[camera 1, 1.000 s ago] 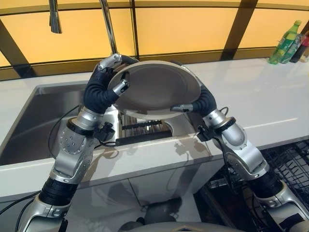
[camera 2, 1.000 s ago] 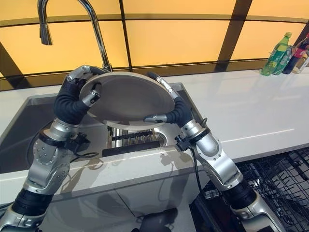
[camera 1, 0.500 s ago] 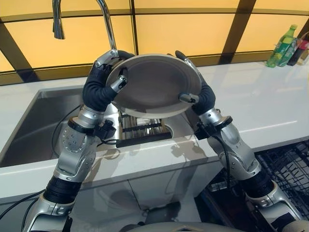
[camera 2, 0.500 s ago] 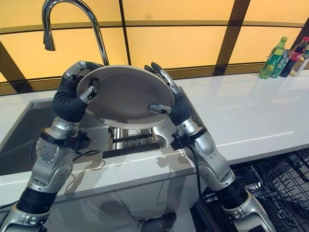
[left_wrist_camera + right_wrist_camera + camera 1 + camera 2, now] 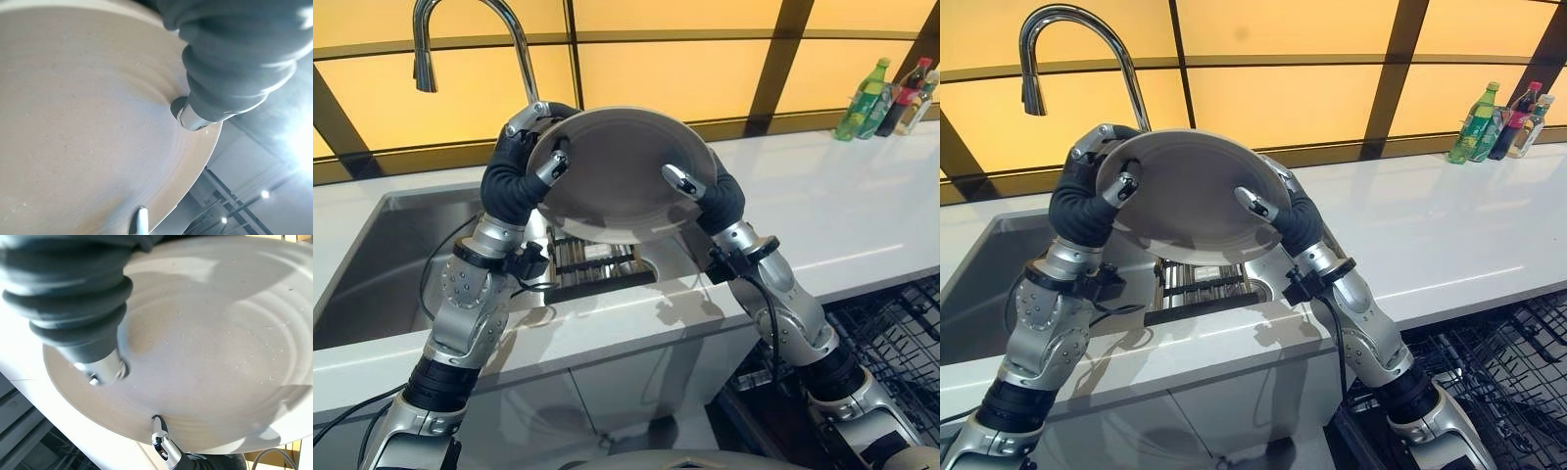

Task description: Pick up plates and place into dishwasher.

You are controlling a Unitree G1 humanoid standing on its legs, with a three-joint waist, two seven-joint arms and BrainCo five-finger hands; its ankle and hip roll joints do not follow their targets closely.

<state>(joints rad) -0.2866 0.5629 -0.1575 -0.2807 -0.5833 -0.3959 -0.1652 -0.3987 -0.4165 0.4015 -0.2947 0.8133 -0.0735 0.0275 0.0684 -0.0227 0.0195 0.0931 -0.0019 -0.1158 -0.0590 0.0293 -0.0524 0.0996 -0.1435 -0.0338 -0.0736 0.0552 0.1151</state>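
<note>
Grey plate held high over the sink

Grey plate [image 5: 622, 171] sits tilted above the sink [image 5: 382, 255], left hand [image 5: 524, 162] clamped and right hand [image 5: 705, 191] closing on its rim. Close the right grip, then release the left before swinging toward the dishwasher rack [image 5: 891, 333].

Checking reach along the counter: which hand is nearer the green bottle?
Right. The right hand is closing on the plate on the side toward the green bottle; the left hand grips the plate's far edge, by the faucet.
</note>
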